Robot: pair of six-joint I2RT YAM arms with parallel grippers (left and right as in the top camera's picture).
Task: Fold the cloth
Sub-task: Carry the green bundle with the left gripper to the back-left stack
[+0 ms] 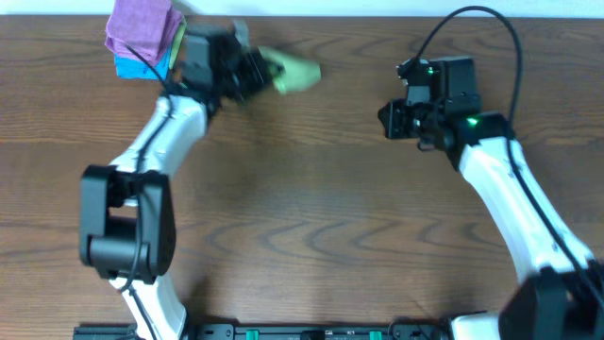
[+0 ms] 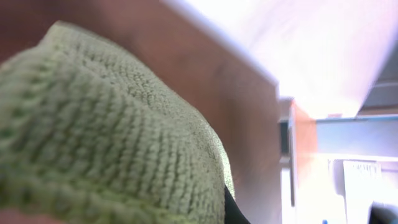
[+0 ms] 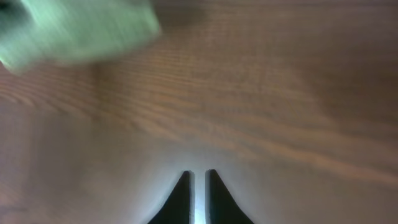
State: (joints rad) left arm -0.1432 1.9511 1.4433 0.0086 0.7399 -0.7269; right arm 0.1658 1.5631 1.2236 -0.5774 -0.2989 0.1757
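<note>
The soft, lime-green towel-like cloth (image 1: 298, 74) is seen bunched in the upper middle-left of the overhead view, clamped in the left gripper (image 1: 262, 71). It is judged light, limp and grippy; a free corner is best pinched. The right gripper (image 3: 198, 180) is shown barely parted, holding nothing.

Looked like a robotics lab or test station. Shown by a bare wood-grain worktop (image 1: 311, 217), a white-and-black left arm (image 1: 160, 132) and right arm (image 1: 510, 189) mounted on a black rail (image 1: 311, 331) along its near edge, exposed black cabling (image 1: 491, 19), and green indicator lights (image 1: 469, 121) glowing on the right arm.
</note>
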